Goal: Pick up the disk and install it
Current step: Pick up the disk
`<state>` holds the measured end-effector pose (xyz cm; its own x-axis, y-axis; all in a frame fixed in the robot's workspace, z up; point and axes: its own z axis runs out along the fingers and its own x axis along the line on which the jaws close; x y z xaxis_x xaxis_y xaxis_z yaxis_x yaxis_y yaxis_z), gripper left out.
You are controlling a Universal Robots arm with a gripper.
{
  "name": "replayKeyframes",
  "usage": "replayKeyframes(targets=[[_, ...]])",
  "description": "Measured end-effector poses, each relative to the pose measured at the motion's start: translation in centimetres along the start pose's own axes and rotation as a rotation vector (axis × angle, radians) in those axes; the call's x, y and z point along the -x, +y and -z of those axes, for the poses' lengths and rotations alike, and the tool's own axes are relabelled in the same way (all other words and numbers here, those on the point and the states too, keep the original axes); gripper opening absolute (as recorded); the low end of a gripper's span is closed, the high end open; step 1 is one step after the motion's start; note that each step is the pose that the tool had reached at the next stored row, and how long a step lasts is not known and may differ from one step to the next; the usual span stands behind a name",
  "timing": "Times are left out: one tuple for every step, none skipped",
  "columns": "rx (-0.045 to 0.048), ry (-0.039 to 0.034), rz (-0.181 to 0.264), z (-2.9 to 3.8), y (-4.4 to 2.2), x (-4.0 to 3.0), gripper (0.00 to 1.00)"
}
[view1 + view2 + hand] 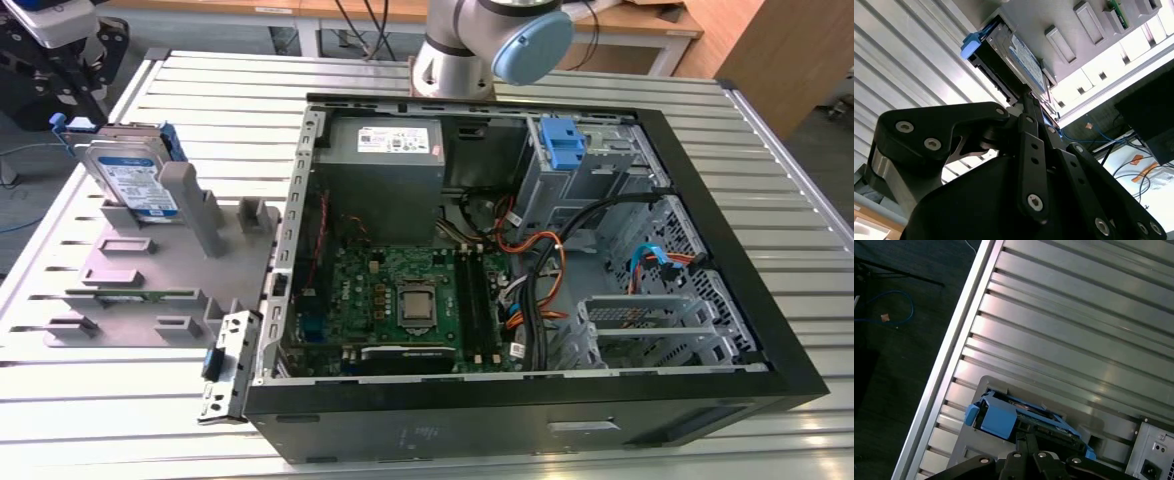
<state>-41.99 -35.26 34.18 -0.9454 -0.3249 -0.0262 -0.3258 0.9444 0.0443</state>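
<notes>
Disk (1026, 60) stands in the grey rack (140, 272), at the pincer (1029, 98) tip

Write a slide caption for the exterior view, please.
Open computer case on a slatted table, end effector at the disk standing in a grey holder on the exterior view's left.

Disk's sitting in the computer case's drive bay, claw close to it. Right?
No. The disk is not in the computer case: the exterior view shows it standing in the grey holder on the table, at that view's left of the case. The claw is close to it, as said.
</notes>
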Motion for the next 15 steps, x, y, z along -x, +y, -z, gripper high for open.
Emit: replayKeyframes(targets=[[0.0,0.0,0.0,0.0,0.0,0.0,0.11],[0.0,0.0,0.001,0.0,0.0,0.0,0.11],[0.0,0.0001,0.001,0.0,0.0,0.0,0.11],[0.0,0.0,0.001,0.0,0.0,0.0,0.11],[0.0,0.0001,0.001,0.0,0.0,0.0,0.11],[0.0,0.0001,0.001,0.0,0.0,0.0,0.11],[0.0,0.0001,0.001,0.0,0.0,0.0,0.11],[0.0001,0.0001,0.001,0.0,0.0,0.0,0.11],[0.0001,0.0001,0.001,0.0,0.0,0.0,0.11],[0.0001,0.0,0.001,0.0,0.0,0.0,0.11],[0.0001,0.0,0.001,0.0,0.0,0.0,0.11],[0.0001,0.0,0.002,0.0,0.0,0.0,0.11],[0.0001,0.0001,0.003,0.0,0.0,0.0,0.11],[0.0002,0.0002,0.005,0.0,0.0,0.0,0.11],[0.0003,0.0004,0.01,0.0,0.0,0.0,0.11]])
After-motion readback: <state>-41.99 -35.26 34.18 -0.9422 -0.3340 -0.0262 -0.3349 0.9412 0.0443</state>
